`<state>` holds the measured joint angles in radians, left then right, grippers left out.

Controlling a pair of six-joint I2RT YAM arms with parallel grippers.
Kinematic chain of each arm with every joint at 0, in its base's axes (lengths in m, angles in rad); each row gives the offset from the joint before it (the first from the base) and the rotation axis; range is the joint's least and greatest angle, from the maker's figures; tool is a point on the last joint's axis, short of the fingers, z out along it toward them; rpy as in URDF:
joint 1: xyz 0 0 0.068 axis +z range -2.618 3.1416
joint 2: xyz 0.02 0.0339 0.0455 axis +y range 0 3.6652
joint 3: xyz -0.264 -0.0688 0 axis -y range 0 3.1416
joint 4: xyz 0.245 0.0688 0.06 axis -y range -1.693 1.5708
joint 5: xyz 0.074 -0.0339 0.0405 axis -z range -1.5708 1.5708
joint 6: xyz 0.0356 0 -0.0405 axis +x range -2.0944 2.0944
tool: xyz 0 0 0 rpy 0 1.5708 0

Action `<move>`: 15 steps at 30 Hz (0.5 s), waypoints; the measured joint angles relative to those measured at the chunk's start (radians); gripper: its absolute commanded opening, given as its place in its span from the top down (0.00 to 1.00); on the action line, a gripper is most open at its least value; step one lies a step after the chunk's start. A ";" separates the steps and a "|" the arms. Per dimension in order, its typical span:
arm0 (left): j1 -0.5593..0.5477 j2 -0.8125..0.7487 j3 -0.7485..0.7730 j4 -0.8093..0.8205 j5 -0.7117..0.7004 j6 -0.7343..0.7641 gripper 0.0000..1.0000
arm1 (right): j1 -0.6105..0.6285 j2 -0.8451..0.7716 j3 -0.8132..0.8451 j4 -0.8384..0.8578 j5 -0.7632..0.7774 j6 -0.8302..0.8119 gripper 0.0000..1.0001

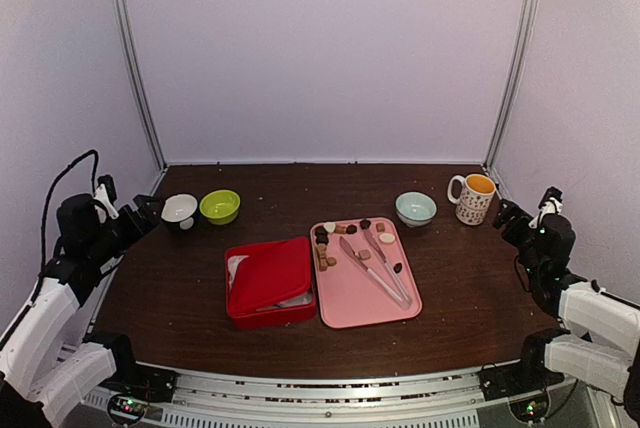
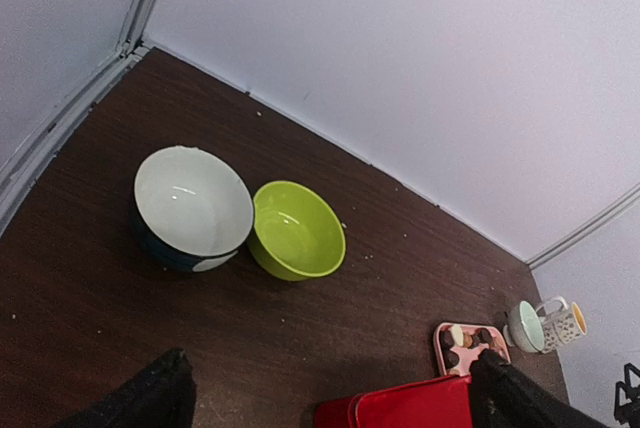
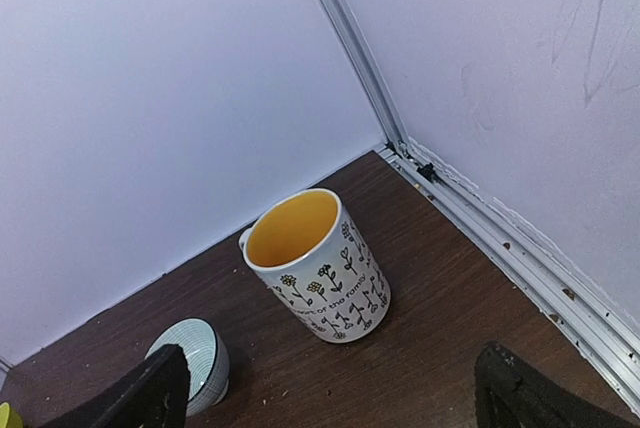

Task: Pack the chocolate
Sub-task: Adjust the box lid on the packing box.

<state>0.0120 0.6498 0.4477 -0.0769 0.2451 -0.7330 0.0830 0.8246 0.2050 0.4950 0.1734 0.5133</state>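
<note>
The chocolate, small brown, dark and cream pieces, lies scattered over the far half of a pink tray at mid-table. A few pieces show at the tray's corner in the left wrist view. Long pale tongs lie on the same tray. A red box with its lid resting on it sits just left of the tray. My left gripper hovers open at the far left by the bowls, and its fingers hold nothing. My right gripper is open at the far right near the mug and also holds nothing.
A white bowl and a green bowl stand side by side at back left. A pale blue bowl and a flowered mug with a yellow inside stand at back right. White walls enclose the table on three sides.
</note>
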 measured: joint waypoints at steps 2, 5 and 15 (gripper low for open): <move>-0.013 0.003 -0.013 0.023 0.047 -0.002 0.02 | 0.000 0.003 -0.018 0.020 0.013 0.018 0.00; -0.068 0.020 -0.017 0.045 0.077 -0.006 0.02 | 0.000 0.013 -0.050 0.048 0.049 0.061 0.00; -0.335 0.161 0.031 0.082 0.024 0.000 0.02 | 0.000 0.167 -0.002 0.037 0.035 0.122 0.00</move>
<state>-0.3229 0.8112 0.4789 0.0051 0.2687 -0.7330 0.0834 0.9920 0.2035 0.5320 0.2089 0.6357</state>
